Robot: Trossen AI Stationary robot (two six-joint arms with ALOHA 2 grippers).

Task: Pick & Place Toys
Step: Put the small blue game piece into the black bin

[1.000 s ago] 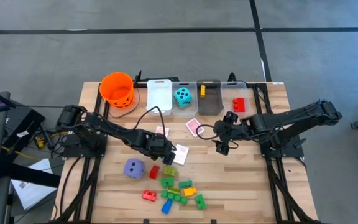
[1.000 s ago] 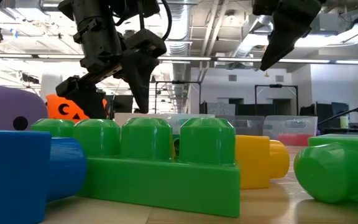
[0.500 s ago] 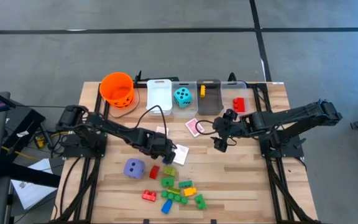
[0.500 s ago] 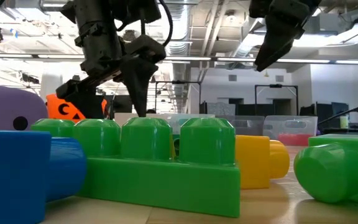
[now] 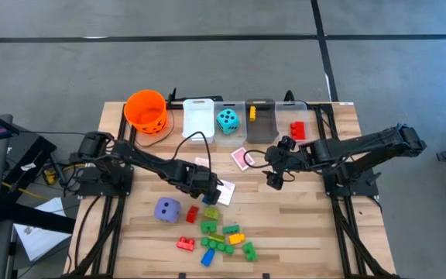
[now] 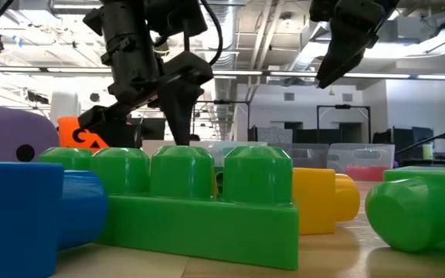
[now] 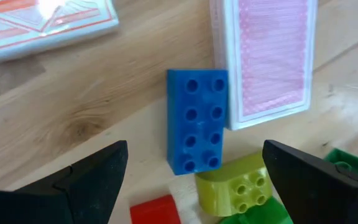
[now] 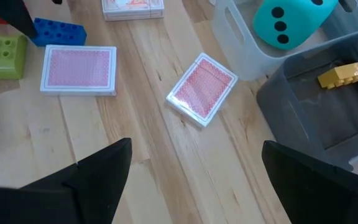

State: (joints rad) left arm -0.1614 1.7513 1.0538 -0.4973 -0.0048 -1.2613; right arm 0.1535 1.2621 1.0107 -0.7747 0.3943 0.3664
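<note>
Orange bucket [image 5: 146, 111] sits at the far left of the table, white bin [image 5: 198, 118] just to its right. Purple die [image 5: 167, 209] lies near-left, alone, with open wood around it. Left gripper [image 5: 211, 192] is held wide open and empty above the blue brick [image 7: 196, 121]; that brick lies flat, studs up, one long side touching a pink-backed card deck [image 7: 265, 59], one short end touching a yellow-green brick [image 7: 234, 188]. The brick is judged light, rigid and smooth; the grip is best taken across its long sides, but the deck blocks one side, so little finger room is left there and the deck may be nudged. The other long side faces bare wood. The near brick pile [image 5: 221, 236] is crowded and is to be avoided on approach. Teal die [image 5: 227, 119] is already in its clear bin, a yellow brick [image 8: 344, 73] in the grey bin. Right gripper [image 5: 273, 182] hangs wide open, holding nothing, above a tilted loose deck [image 8: 202, 89] with clear wood all round it except at its far corner, close against the bins. Decks are judged flat and slippery, prone to fanning; the edges are the only hold.
</note>
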